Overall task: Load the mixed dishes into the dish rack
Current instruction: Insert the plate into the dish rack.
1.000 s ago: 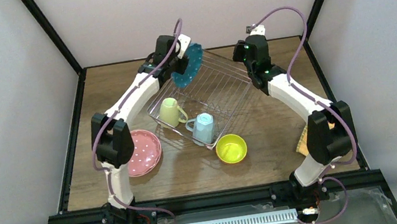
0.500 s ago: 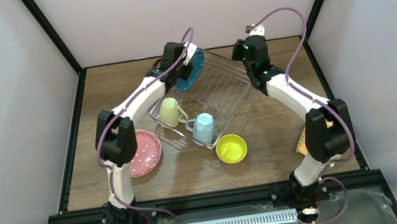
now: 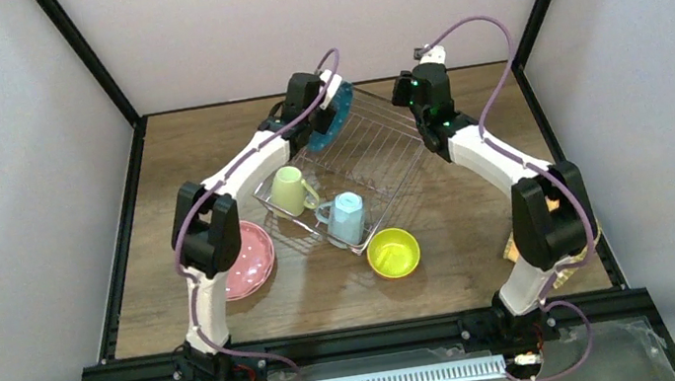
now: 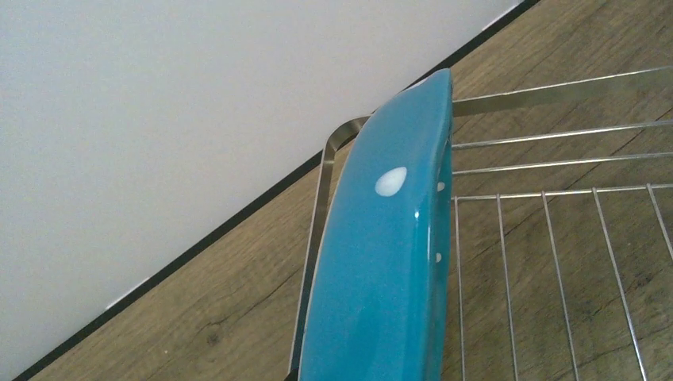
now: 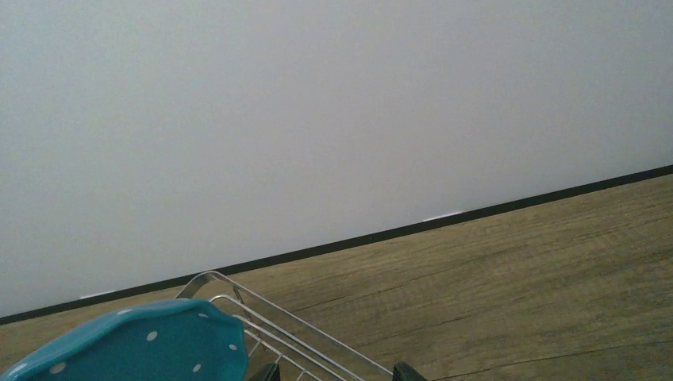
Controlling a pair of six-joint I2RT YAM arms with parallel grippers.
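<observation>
My left gripper (image 3: 321, 115) is shut on the blue dotted plate (image 3: 339, 114) and holds it on edge over the far left corner of the wire dish rack (image 3: 378, 150). In the left wrist view the plate (image 4: 389, 270) stands along the rack's rim (image 4: 548, 89). My right gripper (image 3: 403, 94) is at the rack's far right rim; its jaws stand apart on either side of the rim wires (image 5: 301, 322). A pale green mug (image 3: 289, 190) and a light blue mug (image 3: 347, 217) lie in the rack.
A pink plate (image 3: 248, 258) lies left of the rack, partly under my left arm. A lime bowl (image 3: 393, 252) sits in front of the rack. A yellow checked cloth (image 3: 512, 244) peeks out behind my right arm. A black frame edges the table.
My left gripper has carried the blue plate right, to the rack's far corner, and turned it more edge-on. My right gripper has shifted slightly left.
</observation>
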